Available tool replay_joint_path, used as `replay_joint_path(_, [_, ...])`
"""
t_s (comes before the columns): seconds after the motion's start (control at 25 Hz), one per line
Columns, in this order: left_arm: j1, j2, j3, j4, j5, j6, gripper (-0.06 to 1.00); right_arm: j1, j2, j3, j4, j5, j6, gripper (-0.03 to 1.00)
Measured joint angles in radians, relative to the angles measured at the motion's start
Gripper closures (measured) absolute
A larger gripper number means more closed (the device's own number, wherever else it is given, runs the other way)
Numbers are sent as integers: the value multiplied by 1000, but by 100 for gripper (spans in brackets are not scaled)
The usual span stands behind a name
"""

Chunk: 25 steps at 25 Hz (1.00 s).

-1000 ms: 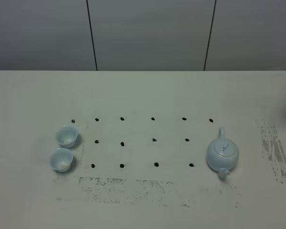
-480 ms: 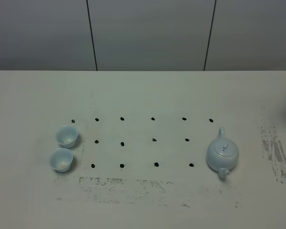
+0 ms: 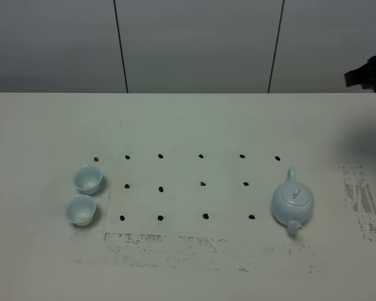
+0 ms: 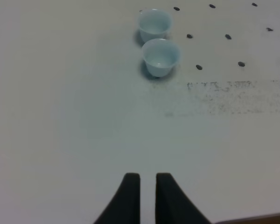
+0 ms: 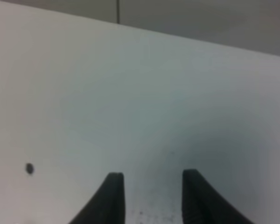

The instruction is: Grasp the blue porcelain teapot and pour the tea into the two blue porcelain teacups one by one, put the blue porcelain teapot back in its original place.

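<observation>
The blue porcelain teapot [image 3: 292, 204] stands upright on the right side of the white table, lid on, spout towards the front. The two blue porcelain teacups [image 3: 88, 179] [image 3: 81, 209] stand side by side at the left, and the left wrist view shows them too [image 4: 155, 24] [image 4: 161, 56]. No tea shows in them. My left gripper [image 4: 148, 179] is shut and empty, low over bare table well short of the cups. My right gripper [image 5: 153, 179] is open and empty over bare table. Part of the right arm [image 3: 366, 74] shows at the far right edge, away from the teapot.
A grid of small black dots [image 3: 161, 188] marks the white table [image 3: 194, 125] between cups and teapot. Scuffed grey patches lie along the front [image 3: 163, 244] and at the right [image 3: 360, 197]. A grey panelled wall [image 3: 194, 44] stands behind the table.
The dark right arm has come further into view at the upper right edge. The teapot and cups have not moved.
</observation>
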Motion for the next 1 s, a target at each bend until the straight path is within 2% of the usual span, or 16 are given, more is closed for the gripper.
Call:
replay_joint_path(0.24, [0, 0, 0, 0, 0, 0, 84, 111, 53, 0, 2, -13, 8, 61])
replay_joint_path(0.4, [0, 0, 0, 0, 0, 0, 84, 144, 122, 0, -5, -13, 32, 56])
replay_joint_path(0.72, [0, 0, 0, 0, 0, 0, 84, 208, 213, 0, -14, -10, 41, 55])
replay_joint_path(1.0, [0, 0, 0, 0, 0, 0, 84, 248, 225, 0, -22, 72, 41, 55])
